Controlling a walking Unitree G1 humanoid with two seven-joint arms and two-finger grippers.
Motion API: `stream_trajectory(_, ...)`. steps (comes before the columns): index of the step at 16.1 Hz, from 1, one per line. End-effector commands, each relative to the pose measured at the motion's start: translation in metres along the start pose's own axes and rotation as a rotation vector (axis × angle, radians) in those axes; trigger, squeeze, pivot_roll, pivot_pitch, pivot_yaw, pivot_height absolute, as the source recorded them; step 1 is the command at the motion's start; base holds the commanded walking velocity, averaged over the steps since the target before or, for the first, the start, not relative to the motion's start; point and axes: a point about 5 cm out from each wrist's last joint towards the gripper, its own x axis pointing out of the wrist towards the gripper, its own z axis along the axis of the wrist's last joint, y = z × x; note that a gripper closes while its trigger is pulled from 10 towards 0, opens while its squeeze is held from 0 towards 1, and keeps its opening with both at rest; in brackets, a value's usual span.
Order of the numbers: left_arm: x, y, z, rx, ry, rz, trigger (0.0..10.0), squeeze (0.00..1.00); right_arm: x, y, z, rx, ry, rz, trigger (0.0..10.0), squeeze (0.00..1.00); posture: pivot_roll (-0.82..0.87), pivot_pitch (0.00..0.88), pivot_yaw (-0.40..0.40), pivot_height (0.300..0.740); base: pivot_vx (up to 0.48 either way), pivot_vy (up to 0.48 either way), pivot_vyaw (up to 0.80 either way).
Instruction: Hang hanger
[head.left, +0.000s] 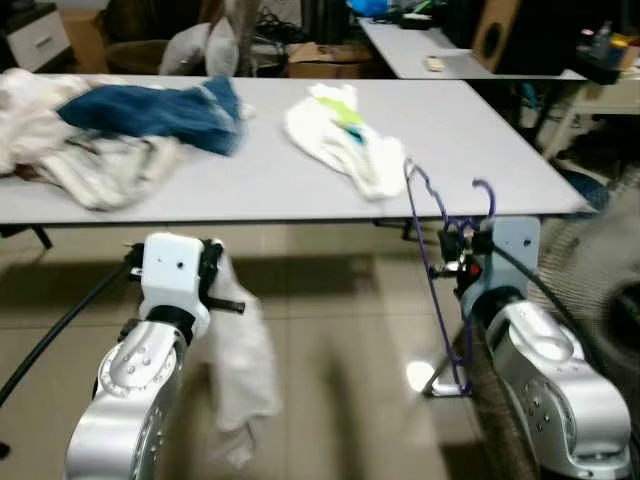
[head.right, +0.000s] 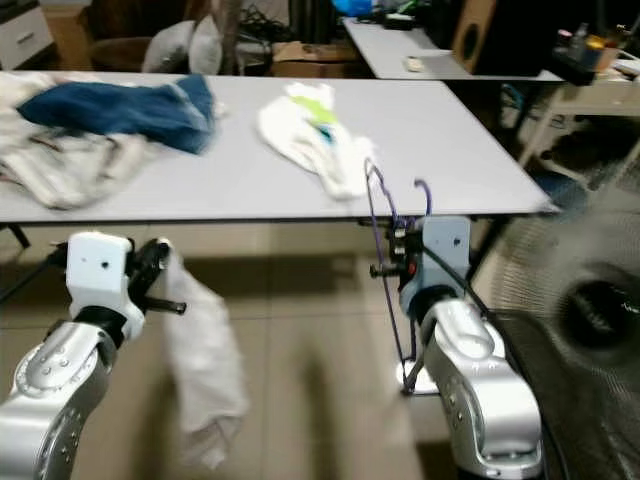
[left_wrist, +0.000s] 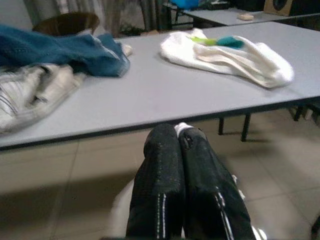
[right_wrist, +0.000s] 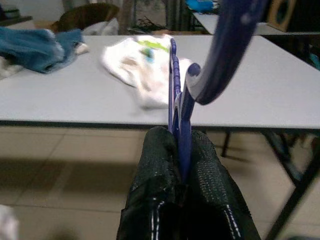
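The left gripper hangs before the desk, its fingers clenched on a white cloth that droops toward the floor. On the desk lie a blue garment over pale clothes, then a white garment. The right gripper grips the purple hanger near the desk's front edge, hook upward.
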Motion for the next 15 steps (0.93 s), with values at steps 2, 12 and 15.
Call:
stream_trajectory(2, 0.002, 0.000, 0.006, 0.020, -0.028, 0.011, 10.0, 0.00, 0.000, -0.004, 0.003, -0.009, -0.009, -0.003, 10.0, 0.00, -0.05, 0.000, 0.018, 0.740, 0.000, 0.000, 0.00)
stream_trajectory(12, 0.009, -0.002, 0.017, -0.033, -0.116, -0.020, 10.0, 0.00, 0.010, 0.005, 0.013, -0.073, -0.041, 0.122, 10.0, 0.00, -0.07, 0.000, 0.004, 0.740, 0.150, 0.000, -0.33)
stream_trajectory(15, 0.017, 0.000, 0.027, 0.024, -0.152, -0.021, 10.0, 0.00, 0.013, 0.009, 0.020, -0.128, -0.071, 0.191, 10.0, 0.00, -0.07, 0.000, 0.006, 0.740, 0.351, 0.000, 0.00)
